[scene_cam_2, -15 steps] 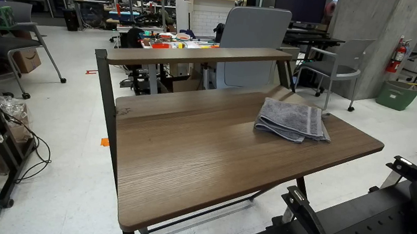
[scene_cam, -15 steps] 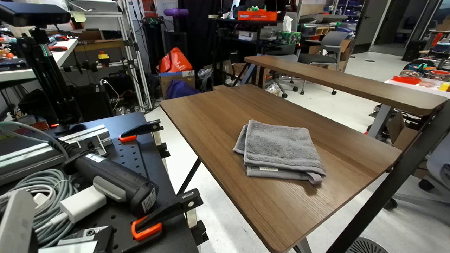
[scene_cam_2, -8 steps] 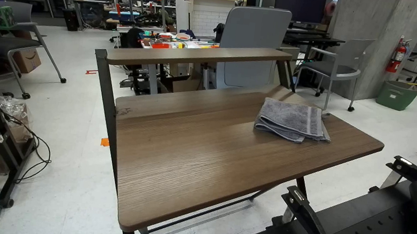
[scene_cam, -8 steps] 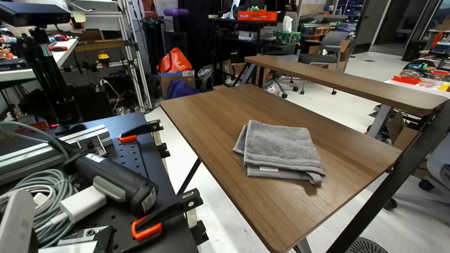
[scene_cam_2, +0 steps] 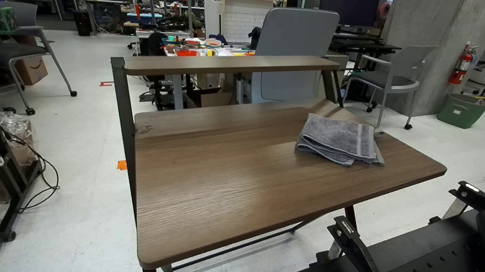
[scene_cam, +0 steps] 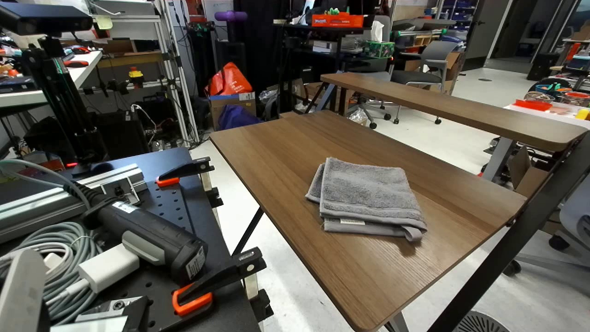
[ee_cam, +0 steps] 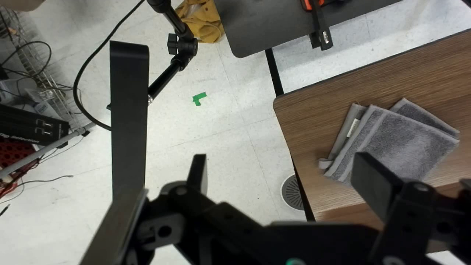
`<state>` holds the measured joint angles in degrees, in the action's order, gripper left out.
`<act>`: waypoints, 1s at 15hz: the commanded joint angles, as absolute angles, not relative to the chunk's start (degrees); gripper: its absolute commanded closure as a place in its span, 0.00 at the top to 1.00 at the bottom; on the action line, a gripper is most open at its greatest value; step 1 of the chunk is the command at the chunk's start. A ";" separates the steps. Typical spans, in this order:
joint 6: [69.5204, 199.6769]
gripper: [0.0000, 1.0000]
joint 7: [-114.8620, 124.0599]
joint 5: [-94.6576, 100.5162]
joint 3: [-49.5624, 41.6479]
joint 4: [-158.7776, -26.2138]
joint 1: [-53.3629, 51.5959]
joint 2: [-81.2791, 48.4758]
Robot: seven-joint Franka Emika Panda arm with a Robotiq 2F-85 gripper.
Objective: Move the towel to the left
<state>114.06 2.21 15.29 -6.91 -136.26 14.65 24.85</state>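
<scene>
The towel [ee_cam: 401,136] (wrist view, three o'clock) had not shifted — the jaws stood spread. Its leftward move apparently lay ahead.

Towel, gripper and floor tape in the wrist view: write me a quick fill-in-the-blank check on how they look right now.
The towel is ____, not spread out flat.
Its color is ____.
The gripper is ____, its jaws well apart.
The wrist view's floor tape is ____ in color.

Missing words: folded; gray; open; green.
</scene>
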 commanded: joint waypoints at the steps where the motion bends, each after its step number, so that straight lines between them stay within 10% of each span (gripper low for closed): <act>1: 113.85 1.00 2.45 15.59 -7.60 -136.13 13.87 24.86; 15: 116.30 1.00 4.21 14.89 -6.27 -136.34 12.13 23.26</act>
